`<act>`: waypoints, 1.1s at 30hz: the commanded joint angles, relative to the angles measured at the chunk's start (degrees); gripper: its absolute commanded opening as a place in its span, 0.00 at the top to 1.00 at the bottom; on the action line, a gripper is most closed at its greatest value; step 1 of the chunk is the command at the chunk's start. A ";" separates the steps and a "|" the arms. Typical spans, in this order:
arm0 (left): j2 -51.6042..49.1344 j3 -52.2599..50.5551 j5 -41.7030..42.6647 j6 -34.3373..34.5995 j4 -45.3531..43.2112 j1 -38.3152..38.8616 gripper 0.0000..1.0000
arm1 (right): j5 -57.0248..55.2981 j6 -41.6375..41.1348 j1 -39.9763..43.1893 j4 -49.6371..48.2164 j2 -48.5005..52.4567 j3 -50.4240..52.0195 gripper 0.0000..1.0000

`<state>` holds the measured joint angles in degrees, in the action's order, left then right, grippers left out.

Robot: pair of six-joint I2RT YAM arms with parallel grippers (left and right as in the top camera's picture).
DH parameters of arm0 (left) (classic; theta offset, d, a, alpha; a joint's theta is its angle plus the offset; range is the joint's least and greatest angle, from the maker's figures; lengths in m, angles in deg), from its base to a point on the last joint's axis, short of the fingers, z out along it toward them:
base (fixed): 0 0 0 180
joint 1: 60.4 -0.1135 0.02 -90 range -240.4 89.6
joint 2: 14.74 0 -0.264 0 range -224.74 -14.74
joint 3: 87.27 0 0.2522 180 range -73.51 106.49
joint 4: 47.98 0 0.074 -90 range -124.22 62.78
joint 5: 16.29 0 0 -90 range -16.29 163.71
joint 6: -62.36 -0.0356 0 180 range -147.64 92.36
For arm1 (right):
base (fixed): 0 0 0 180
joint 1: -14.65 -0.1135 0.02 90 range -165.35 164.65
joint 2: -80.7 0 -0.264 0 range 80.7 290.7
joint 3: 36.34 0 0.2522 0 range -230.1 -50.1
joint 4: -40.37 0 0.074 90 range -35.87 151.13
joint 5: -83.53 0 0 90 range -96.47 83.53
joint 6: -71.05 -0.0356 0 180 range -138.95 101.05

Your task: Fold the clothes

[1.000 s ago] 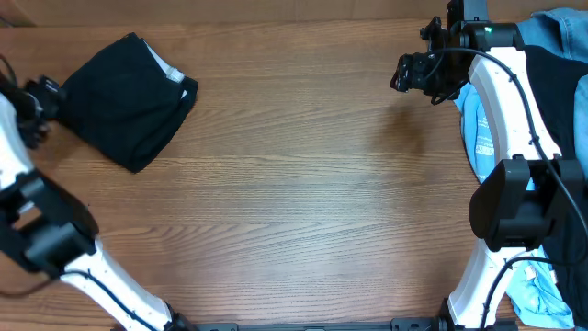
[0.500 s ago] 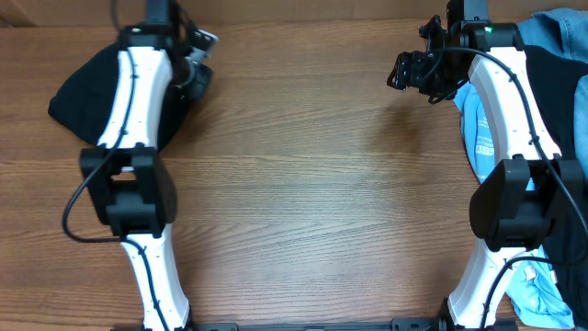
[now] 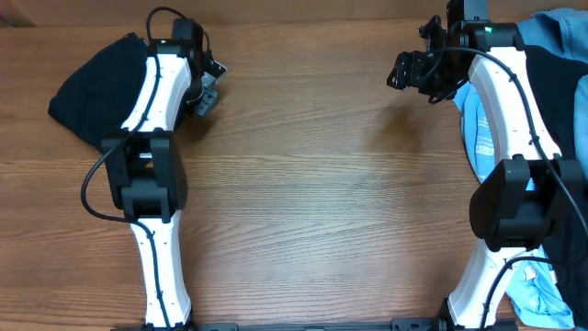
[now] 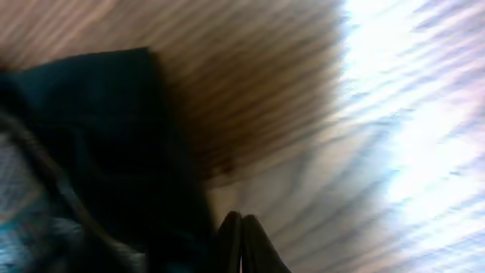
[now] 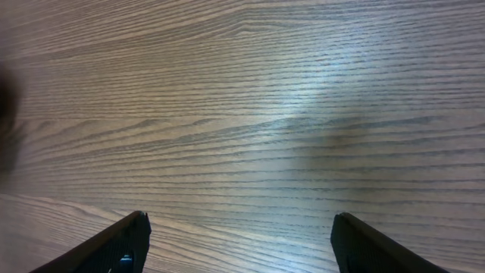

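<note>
Clothes [image 3: 568, 83] mostly wait unfolded in a heap at the table's [image 3: 303, 184] right edge, while 1 black garment [image 3: 87, 87] lies bundled at far left, left fingers [image 4: 229, 243] pressed together just beside it, right fingers [image 5: 114, 246] apart and empty above bare wood.

The left claw [image 3: 206, 91] swung across the black garment [image 3: 87, 92] and closed.

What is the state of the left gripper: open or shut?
Shut. The left gripper shows its fingertips pressed together with no gap, beside the black garment. Whether it pinches fabric, cannot tell.
</note>
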<state>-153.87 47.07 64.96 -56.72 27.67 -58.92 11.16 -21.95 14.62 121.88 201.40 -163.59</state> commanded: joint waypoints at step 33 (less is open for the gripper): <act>-3.93 12.85 13.75 32.46 -31.80 -5.05 0.36 | 0.48 -0.39 0.09 2.89 -1.86 -1.33 0.19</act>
<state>-160.60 51.70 76.19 -24.65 -13.81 -64.35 11.29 -21.95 14.62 124.68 201.40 -163.59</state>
